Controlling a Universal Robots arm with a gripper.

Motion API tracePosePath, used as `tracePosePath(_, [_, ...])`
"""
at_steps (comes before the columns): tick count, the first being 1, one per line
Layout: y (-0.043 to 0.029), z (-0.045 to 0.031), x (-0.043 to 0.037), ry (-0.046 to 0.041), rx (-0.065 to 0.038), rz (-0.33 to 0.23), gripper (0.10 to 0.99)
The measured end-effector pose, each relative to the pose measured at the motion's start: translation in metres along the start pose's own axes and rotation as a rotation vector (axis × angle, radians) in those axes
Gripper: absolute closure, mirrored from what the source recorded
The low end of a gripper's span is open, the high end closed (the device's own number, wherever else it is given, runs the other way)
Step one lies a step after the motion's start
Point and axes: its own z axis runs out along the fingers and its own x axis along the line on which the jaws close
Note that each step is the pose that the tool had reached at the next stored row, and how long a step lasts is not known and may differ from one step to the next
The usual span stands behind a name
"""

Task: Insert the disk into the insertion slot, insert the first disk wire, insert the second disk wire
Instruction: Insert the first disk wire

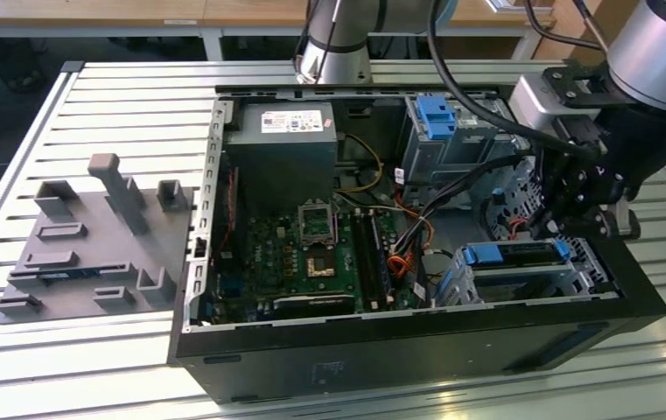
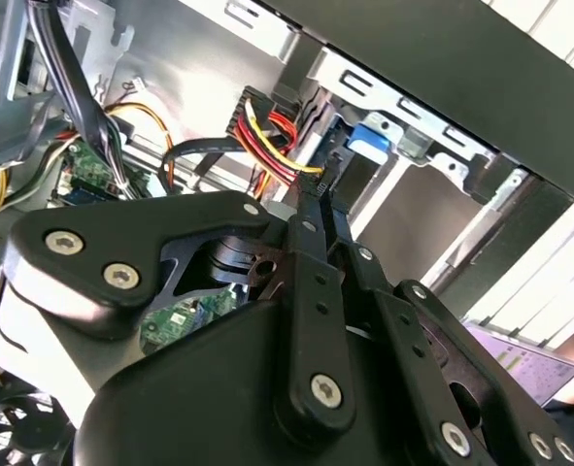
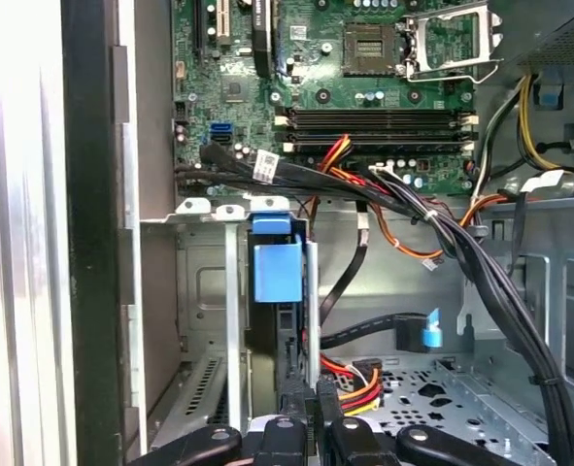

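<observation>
Inside the open computer case [image 1: 426,350] — disk in its bay, gripper closed beside the wiring.

In the exterior view the disk [image 1: 514,254] lies in the insertion slot [image 1: 520,287] and appears seated, with its blue carrier uppermost. The gripper [image 2: 318,183] hangs just beside it, near the red-and-yellow wire bundle [image 2: 272,131]. Its fingers [image 2: 311,272] are drawn together at the tips; something seems to be pinched between them, but what it is cannot be made out. Handling, as judged: the disk is rigid, dense and shock-sensitive — hold it by the carrier's side rails, never by the label face. The wires are limp, so only the hard connector body should give a firm hold.
</observation>
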Motion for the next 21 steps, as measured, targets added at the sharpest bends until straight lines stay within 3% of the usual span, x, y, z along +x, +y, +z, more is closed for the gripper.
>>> tracePosePath(21, [0.0018, 0.0099, 0.0042, -0.0010, 0.000, -0.022, 0.922])
